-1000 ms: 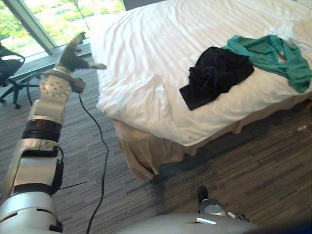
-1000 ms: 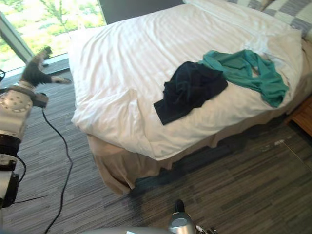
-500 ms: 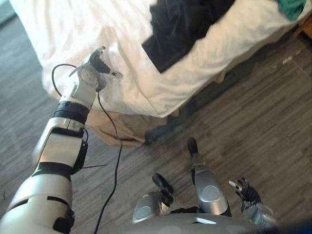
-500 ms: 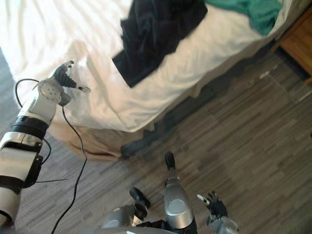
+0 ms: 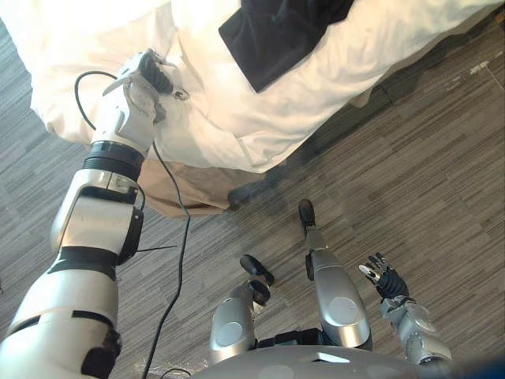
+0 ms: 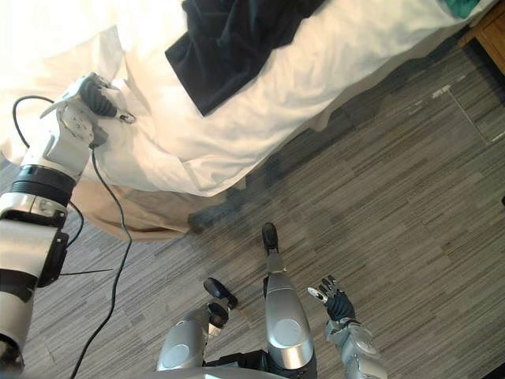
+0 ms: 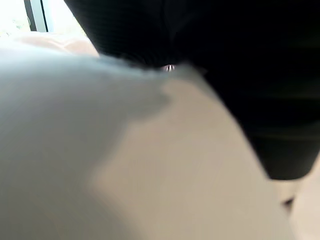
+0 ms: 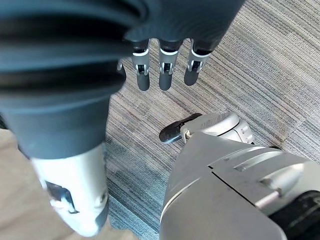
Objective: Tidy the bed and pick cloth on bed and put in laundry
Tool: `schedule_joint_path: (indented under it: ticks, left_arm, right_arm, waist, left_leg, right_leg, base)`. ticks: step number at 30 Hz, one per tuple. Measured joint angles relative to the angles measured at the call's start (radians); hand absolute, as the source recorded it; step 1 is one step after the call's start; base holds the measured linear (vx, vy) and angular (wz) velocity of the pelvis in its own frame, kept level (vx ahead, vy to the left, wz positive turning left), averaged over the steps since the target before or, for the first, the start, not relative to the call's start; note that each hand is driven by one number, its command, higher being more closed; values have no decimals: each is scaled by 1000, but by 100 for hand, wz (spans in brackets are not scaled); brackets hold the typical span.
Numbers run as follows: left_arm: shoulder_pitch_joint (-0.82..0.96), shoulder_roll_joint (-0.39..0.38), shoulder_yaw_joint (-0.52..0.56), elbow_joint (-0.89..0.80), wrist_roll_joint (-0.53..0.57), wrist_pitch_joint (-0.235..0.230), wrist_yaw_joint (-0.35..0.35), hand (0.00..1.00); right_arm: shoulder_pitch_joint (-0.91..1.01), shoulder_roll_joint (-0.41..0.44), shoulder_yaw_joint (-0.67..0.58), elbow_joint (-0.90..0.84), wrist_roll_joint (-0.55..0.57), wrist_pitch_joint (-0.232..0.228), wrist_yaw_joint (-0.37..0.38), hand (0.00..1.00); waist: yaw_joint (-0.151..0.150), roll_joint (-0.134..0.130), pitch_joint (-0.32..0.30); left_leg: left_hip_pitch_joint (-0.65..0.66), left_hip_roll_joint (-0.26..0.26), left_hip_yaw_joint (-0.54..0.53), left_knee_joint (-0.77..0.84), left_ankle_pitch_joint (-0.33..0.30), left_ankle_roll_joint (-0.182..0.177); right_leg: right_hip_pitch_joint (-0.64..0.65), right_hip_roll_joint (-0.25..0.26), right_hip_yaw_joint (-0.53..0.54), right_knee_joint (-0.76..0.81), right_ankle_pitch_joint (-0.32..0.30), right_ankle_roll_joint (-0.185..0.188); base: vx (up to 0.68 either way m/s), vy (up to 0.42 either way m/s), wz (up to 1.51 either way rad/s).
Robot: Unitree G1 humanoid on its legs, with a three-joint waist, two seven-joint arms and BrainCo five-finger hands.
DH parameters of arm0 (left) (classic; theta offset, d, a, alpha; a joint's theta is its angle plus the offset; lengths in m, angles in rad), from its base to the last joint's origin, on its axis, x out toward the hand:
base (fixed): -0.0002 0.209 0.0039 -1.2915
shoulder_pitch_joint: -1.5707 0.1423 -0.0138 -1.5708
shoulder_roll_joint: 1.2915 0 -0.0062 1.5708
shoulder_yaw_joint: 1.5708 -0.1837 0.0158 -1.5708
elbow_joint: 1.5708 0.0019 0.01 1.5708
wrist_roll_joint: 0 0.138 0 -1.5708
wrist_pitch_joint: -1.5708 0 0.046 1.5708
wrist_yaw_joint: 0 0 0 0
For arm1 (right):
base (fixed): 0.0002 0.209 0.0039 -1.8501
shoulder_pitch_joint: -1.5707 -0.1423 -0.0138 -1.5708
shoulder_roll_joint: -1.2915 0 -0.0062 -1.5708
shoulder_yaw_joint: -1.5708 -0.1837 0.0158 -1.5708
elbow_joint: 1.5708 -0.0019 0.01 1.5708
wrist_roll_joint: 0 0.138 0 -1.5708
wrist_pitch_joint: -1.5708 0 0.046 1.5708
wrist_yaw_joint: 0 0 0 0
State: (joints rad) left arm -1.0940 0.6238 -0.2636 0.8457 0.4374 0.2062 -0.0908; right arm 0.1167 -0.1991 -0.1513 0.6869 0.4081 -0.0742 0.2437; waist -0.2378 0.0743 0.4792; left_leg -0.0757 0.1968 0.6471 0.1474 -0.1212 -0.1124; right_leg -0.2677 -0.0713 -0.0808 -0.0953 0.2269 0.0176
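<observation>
A black cloth (image 5: 284,31) lies on the white duvet (image 5: 237,118) near the bed's side edge, and a sliver of teal cloth (image 6: 461,6) shows past it at the far right. My left hand (image 5: 154,75) is against the duvet's corner fold, to the left of the black cloth and apart from it. In the left wrist view, white cloth (image 7: 125,160) lies right up against the hand. My right hand (image 5: 384,278) hangs low at my right side over the floor, open and empty, with straight fingers (image 8: 165,75).
A beige bed skirt (image 5: 181,189) hangs below the duvet's corner down to the grey striped carpet (image 5: 426,158). A wooden nightstand (image 6: 493,35) stands at the bed's far right.
The camera has tilted down, so the bed has slid up in the picture. My left hand has gone from beside the bed by the window onto the duvet's corner fold.
</observation>
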Motion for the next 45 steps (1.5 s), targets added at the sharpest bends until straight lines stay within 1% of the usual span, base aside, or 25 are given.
schedule_joint_path:
  ticks: [1, 2, 3, 5, 9, 11, 12, 15, 17, 19, 21, 23, 24, 26, 27, 30, 31, 33, 35, 37, 38, 40, 41, 42, 45]
  left_arm:
    - [6, -3, 0, 0, -11, -11, 0, 100]
    - [39, -16, 1, -4, -50, -49, -1, 100]
    - [64, -22, 5, -15, -68, -65, -4, 100]
    - [191, -24, 30, -92, -106, -115, -16, 100]
    - [428, -22, 86, -203, -164, -177, -19, 100]
    - [589, -25, 117, -272, -221, -202, -18, 100]
    - [690, -31, 146, -315, -237, -215, -18, 0]
    - [899, -77, 218, -393, -295, -230, -15, 0]
    - [1038, -147, 256, -419, -340, -232, -10, 0]
    - [1141, -215, 273, -422, -364, -233, 17, 0]
    - [1197, -302, 310, -419, -387, -251, 84, 0]
    - [1205, -343, 328, -382, -392, -252, 118, 0]
    - [1208, -387, 353, -318, -432, -247, 145, 0]
    - [1208, -440, 394, -265, -482, -239, 165, 0]
    - [1209, -477, 448, -212, -518, -227, 173, 0]
    - [1244, -491, 555, -69, -554, -189, 185, 0]
    - [1292, -491, 602, -25, -570, -170, 183, 0]
    - [1350, -489, 642, 6, -575, -169, 180, 0]
    - [1402, -485, 647, 6, -581, -172, 172, 0]
    - [1418, -486, 638, 6, -588, -172, 162, 0]
    - [1420, -486, 624, 6, -595, -172, 161, 0]
    - [1419, -486, 604, 5, -596, -175, 162, 0]
    - [1409, -487, 580, 5, -595, -182, 162, 0]
    - [1406, -487, 571, 4, -595, -186, 162, 0]
    - [1394, -488, 530, 4, -573, -198, 159, 0]
  right_arm:
    - [0, 1, -1, 0, 0, 0, 0, 0]
    - [4, 3, -5, 4, -1, -4, 0, 0]
    - [6, 4, -7, 10, -2, -7, 0, 0]
    - [14, 13, -28, 33, -26, -15, 0, 0]
    - [30, 33, -107, 105, -44, -19, -8, 0]
    - [67, 31, -145, 128, -62, -22, -15, 0]
    - [87, 32, -161, 138, -67, -22, -21, 0]
    - [132, 36, -182, 158, -79, -21, -37, 0]
    - [153, 46, -192, 161, -79, -20, -54, 0]
    - [156, 59, -195, 163, -79, -17, -63, 0]
    - [152, 78, -196, 172, -79, -4, -76, 0]
    - [144, 80, -200, 178, -44, 14, -83, 0]
    - [132, 81, -225, 189, 35, 17, -104, 0]
    - [116, 82, -276, 205, 88, 13, -130, 0]
    - [97, 81, -334, 202, 100, 1, -148, 0]
    - [66, 70, -405, 153, 98, -22, -167, 0]
    - [49, 54, -415, 87, 75, -31, -166, 0]
    - [6, 0, -415, 1, 47, -32, -152, 0]
    - [-65, -104, -364, -98, 28, -33, -99, 0]
    - [-128, -165, -291, -191, 23, -36, -52, 0]
    - [-182, -195, -223, -248, 8, -34, -21, 100]
    - [-238, -213, -142, -307, 8, -26, 22, 100]
    - [-297, -215, -70, -337, 1, -13, 57, 100]
    - [-322, -215, -38, -342, 1, -6, 72, 100]
    - [-458, -224, 139, -331, 0, 44, 130, 100]
  waist:
    - [2, -1, -1]
    - [10, -2, -1]
    - [12, -2, -4]
    - [25, -2, -15]
    - [52, 8, -88]
    - [70, 20, -151]
    - [74, 29, -180]
    - [106, 38, -246]
    - [129, 39, -288]
    - [149, 30, -316]
    - [179, 12, -340]
    - [189, 6, -353]
    - [183, 5, -359]
    - [176, 4, -362]
    - [174, 3, -363]
    - [177, -2, -360]
    - [179, -7, -363]
    - [189, -20, -365]
    - [215, -38, -369]
    - [231, -45, -372]
    - [235, -50, -371]
    - [234, -59, -369]
    - [237, -66, -372]
    - [242, -71, -371]
    - [261, -88, -368]
  left_leg:
    - [4, 0, 0, 0, 0, 0]
    - [25, 0, -1, 0, 0, 0]
    - [34, -1, -4, 0, 0, 0]
    - [67, -5, -14, -3, 0, 1]
    - [102, -11, -51, -15, 1, 0]
    - [130, -23, -77, -47, 12, -1]
    - [147, -27, -95, -64, 14, 0]
    - [168, -37, -138, -94, 15, 1]
    - [173, -45, -168, -109, 14, 3]
    - [180, -49, -184, -115, 12, 4]
    - [187, -50, -200, -119, 11, 5]
    - [205, -52, -202, -127, 12, 5]
    - [224, -53, -202, -130, 10, 5]
    - [238, -56, -205, -142, 10, 5]
    - [241, -58, -218, -146, 10, 5]
    - [251, -58, -223, -147, 10, 5]
    - [252, -61, -228, -147, 10, 5]
    - [252, -66, -246, -147, 11, 6]
    - [250, -70, -264, -147, 13, 10]
    - [249, -74, -276, -149, 19, 15]
    - [248, -77, -283, -157, 27, 16]
    - [242, -80, -302, -171, 41, 17]
    - [233, -82, -311, -183, 54, 17]
    - [230, -82, -313, -184, 58, 16]
    - [225, -83, -333, -199, 79, 19]
  right_leg:
    - [6, -1, -5, 0, 0, 0]
    - [35, -5, -21, 0, -8, 4]
    - [47, -8, -24, 0, -12, 6]
    - [90, -14, -44, 0, -24, 9]
    - [137, -21, -86, 0, -41, 12]
    - [168, -27, -108, -1, -56, 21]
    - [192, -31, -130, -1, -65, 23]
    - [227, -38, -160, -2, -85, 35]
    - [246, -41, -186, -7, -96, 47]
    - [257, -45, -201, -7, -102, 51]
    - [272, -45, -209, -7, -105, 51]
    - [286, -45, -216, -7, -110, 53]
    - [300, -45, -220, -7, -115, 58]
    - [313, -46, -226, -7, -119, 60]
    - [319, -47, -233, -7, -121, 60]
    - [329, -45, -239, -6, -122, 59]
    - [331, -45, -242, -7, -122, 59]
    - [333, -49, -254, -7, -122, 59]
    - [342, -54, -264, -8, -122, 59]
    - [345, -57, -270, -9, -122, 59]
    - [344, -60, -277, -9, -122, 60]
    - [344, -62, -292, -9, -122, 60]
    - [336, -63, -296, -9, -122, 60]
    - [333, -63, -301, -8, -122, 61]
    - [332, -64, -321, -8, -120, 60]
  base:
    - [35, 80, 27]
    - [23, 53, 22]
    - [27, 58, 31]
    - [34, 76, 27]
    - [39, 46, 26]
    - [47, 40, 34]
    - [32, 36, 43]
    - [-3, 41, 39]
    - [-3, 13, 39]
    - [11, 18, 26]
    - [22, 14, 15]
    - [54, 15, 2]
    - [67, 22, -3]
    - [49, 19, 5]
    - [47, 15, 12]
    - [38, 6, 6]
    - [0, 0, 9]
    - [-4, 1, 18]
    - [-69, -5, 20]
    - [-89, -14, 16]
    - [-82, -17, 16]
    - [-102, -29, 25]
    - [-107, -38, 23]
    - [-74, -30, 11]
    - [-33, -16, 15]
